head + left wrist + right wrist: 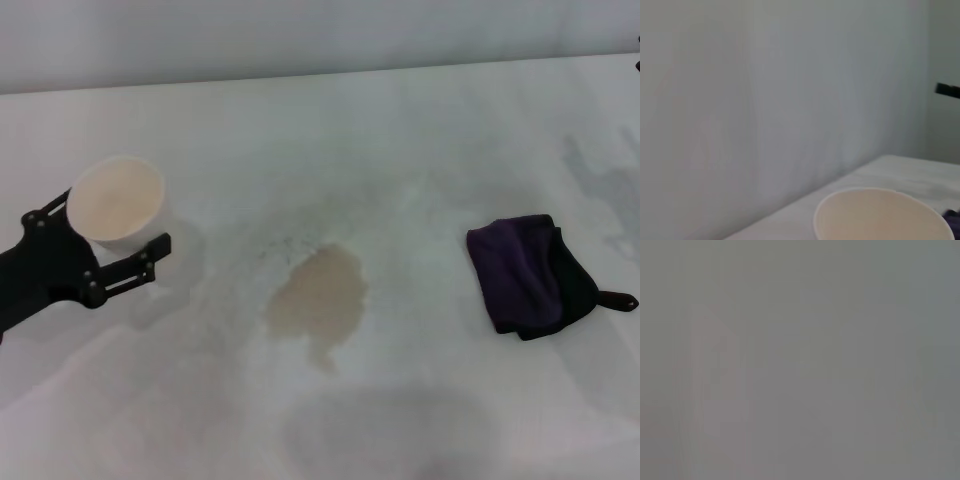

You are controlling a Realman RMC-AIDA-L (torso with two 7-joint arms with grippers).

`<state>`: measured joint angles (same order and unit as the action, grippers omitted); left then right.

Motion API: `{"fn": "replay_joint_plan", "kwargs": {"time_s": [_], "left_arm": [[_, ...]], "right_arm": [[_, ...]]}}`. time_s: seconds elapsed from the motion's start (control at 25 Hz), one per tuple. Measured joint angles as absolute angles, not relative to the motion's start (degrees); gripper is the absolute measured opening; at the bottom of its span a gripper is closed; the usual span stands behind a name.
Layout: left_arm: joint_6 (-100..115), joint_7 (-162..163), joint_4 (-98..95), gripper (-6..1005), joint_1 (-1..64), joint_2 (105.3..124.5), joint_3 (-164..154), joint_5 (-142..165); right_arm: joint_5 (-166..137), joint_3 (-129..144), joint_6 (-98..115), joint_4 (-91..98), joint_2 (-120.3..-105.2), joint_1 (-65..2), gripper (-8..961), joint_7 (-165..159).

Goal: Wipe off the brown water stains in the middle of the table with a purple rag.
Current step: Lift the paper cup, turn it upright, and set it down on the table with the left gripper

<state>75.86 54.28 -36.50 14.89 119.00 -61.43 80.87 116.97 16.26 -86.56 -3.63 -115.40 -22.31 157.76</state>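
Nearest the head camera, the brown water stains spread as a pale tan blotch with a small drip tail on the white table. Left of the stains, the left gripper has a white paper cup between its wide-open jaws; the arm is cut off at the frame edge. Right of the stains, well apart, lies the purple rag, folded, with a black part and loop. No writing is readable anywhere. Only a dark sliver at the far right edge may be the right gripper; I cannot tell its jaws.
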Motion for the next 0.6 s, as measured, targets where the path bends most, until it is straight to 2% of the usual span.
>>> {"fn": "replay_joint_plan", "kwargs": {"time_s": [0.6], "left_arm": [[70.60, 38.99, -17.81, 876, 19.39, 119.00, -61.06, 67.52]], "right_arm": [[116.98, 16.94, -86.31, -3.51, -115.40, -21.69, 868, 158.19]]}}
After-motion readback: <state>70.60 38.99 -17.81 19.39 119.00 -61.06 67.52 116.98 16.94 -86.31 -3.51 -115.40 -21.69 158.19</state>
